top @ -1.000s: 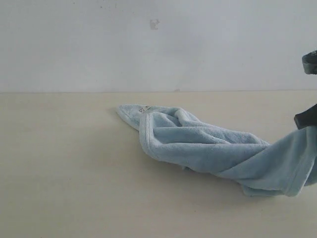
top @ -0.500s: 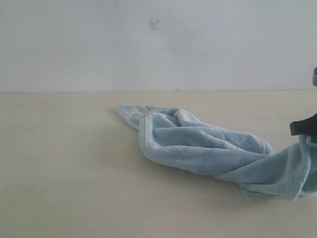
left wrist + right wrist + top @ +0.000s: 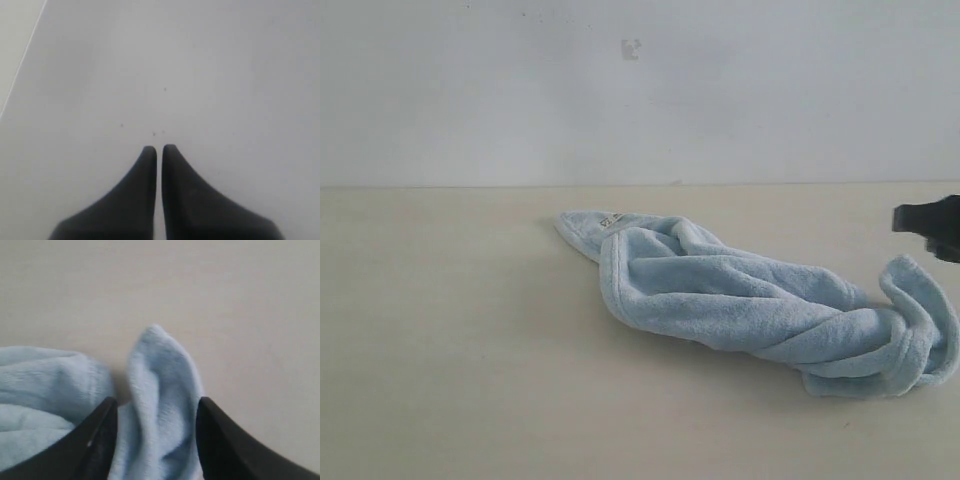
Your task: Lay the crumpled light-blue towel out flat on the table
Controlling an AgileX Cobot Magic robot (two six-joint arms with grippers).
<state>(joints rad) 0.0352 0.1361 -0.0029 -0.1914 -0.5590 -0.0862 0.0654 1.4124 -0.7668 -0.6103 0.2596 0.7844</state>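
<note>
R gripper [image 3: 157, 407] fingers [image 3: 100, 435] opened, let go; towel [image 3: 750, 300] end dropped & curled on table [image 3: 470, 350].

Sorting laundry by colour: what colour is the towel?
Pale blue towel, clearest in the exterior view.

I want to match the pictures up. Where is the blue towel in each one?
Exterior view: towel crumpled on the table, middle to right edge.
Left wrist view: not there.
Right wrist view: its fold sits inside the open right gripper.
Shared landmark: that gripper, at the exterior view's right edge.
</note>
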